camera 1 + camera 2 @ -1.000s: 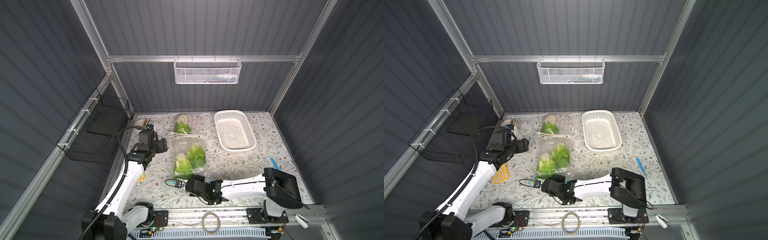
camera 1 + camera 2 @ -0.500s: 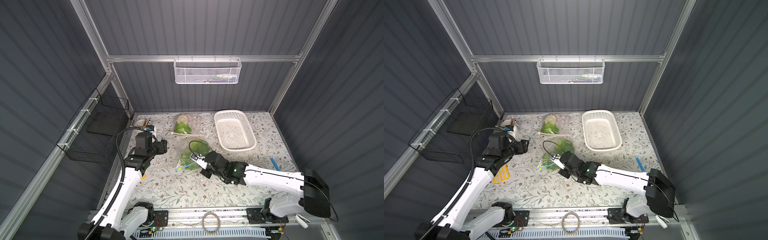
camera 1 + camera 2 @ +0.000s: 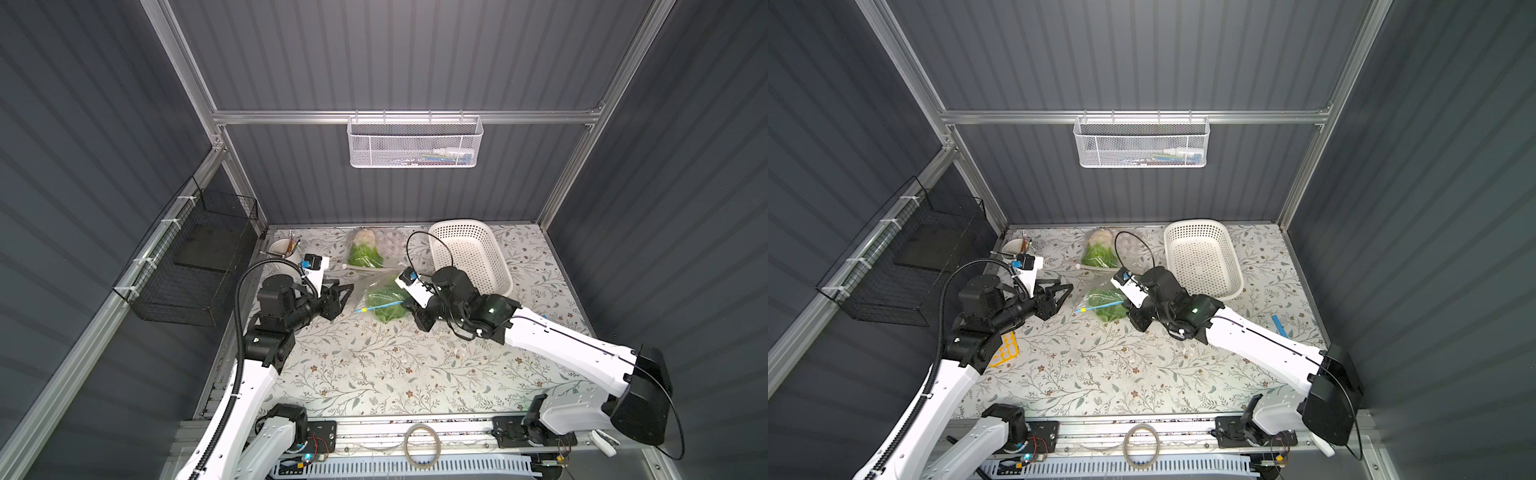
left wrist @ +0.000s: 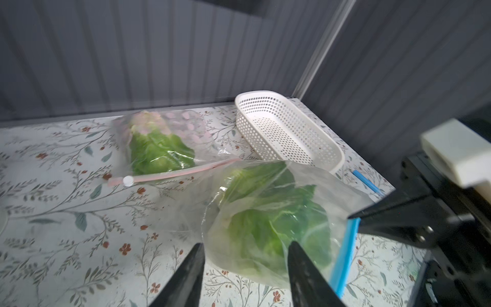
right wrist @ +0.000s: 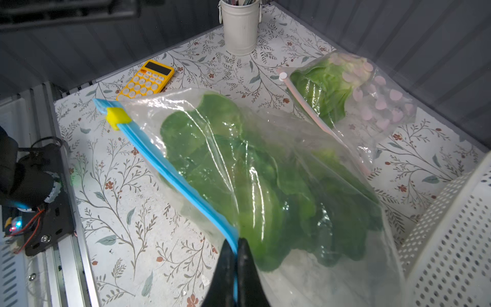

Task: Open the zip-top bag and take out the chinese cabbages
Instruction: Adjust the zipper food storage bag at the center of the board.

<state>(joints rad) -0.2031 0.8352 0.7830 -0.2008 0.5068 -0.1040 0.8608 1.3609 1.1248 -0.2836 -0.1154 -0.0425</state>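
Observation:
The zip-top bag (image 5: 265, 148) is clear, with a blue zip strip (image 5: 170, 170) and a yellow slider (image 5: 115, 118) at the strip's far end. Dark green chinese cabbages (image 5: 279, 196) fill it. My right gripper (image 5: 235, 245) is shut on the blue strip and holds that edge of the bag (image 3: 384, 297) off the table, as both top views show (image 3: 1106, 303). My left gripper (image 4: 245, 244) stands open just left of the bag (image 4: 265, 212), jaws apart and touching nothing; in a top view the left gripper (image 3: 347, 291) stays a little short of the plastic.
A second clear bag (image 3: 368, 251) with a pink zip strip holds a pale green leafy head at the back. A white perforated basket (image 3: 469, 257) sits right of both bags. A white pen cup (image 3: 282, 249) and a yellow calculator (image 3: 1005, 347) are on the left.
My right gripper has raised the bag by its blue strip from the front of the table and carried it back and to the right. My left gripper's jaws have narrowed and moved toward the bag.

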